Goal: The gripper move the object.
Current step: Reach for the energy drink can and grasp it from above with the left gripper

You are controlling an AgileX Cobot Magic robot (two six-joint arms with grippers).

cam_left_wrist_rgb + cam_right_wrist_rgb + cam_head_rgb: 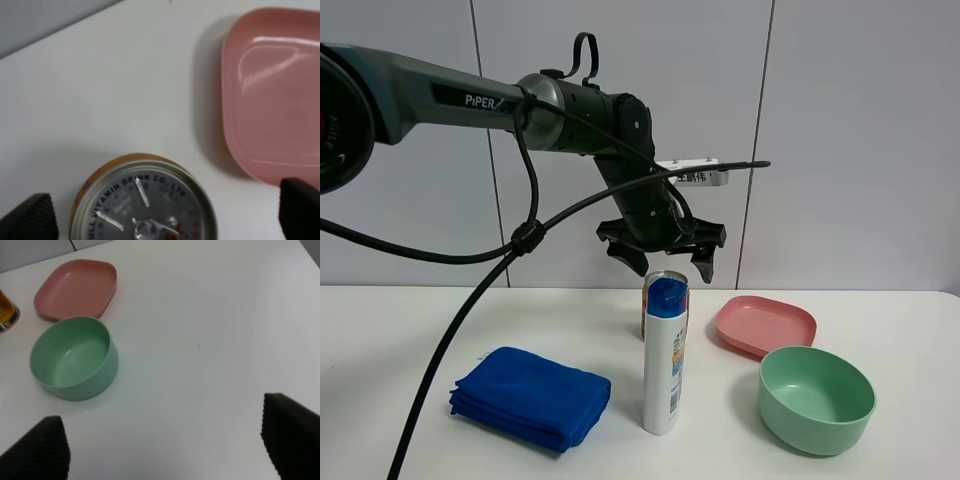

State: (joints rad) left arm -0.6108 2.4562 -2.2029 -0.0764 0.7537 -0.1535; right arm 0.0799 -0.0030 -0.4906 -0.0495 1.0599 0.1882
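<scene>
Two grippers, both spread wide. Left gripper (666, 262) hangs at the can (142, 200), fingers apart on either side of its top, grasping nothing. Can stands upright on the white table (400, 340), directly behind the bottle (663, 370) and beside the pink plate (765, 325). Right gripper (165, 445), empty, hangs near the green bowl (72, 357). Blue cloth (530, 397) lies left of the bottle.
</scene>
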